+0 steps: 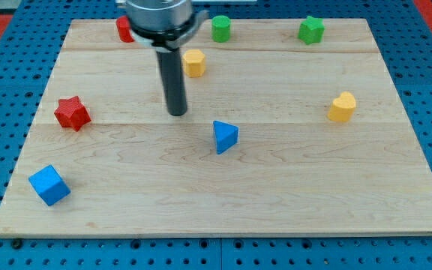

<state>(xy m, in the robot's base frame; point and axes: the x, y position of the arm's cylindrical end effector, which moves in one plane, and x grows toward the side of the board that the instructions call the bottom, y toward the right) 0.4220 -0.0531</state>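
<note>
My tip [177,113] stands on the wooden board [276,195]. It is a plain dark rod with nothing to spread or press together, and it holds nothing. It touches no block; bare wood shows all around its end.

I place everything from the blue triangular block [225,136], which is the nearest one. My tip is near it, towards the view's left and a little towards the view's top, with a clear strip of wood between them. The block shows one slanted face towards my tip, and a pointed corner is turned to the view's right. I judge that a contact on a slanted face could turn this block rather than slide it straight, but this is only my estimate.

Farther from the blue triangular block, towards the view's top and slightly left, lies a yellow block [194,63], just beside the rod's shaft in the picture. I cannot tell if the shaft is really close to it or only passes in front.

Well to the left of the triangular block is a red star block [72,113], and to the lower left a blue cube [49,185]. Well to its right lies a second yellow block [343,107]. Along the top edge are a red block [124,29], half hidden by the arm's mount, a green cylinder [221,28] and a green star block [311,30].
</note>
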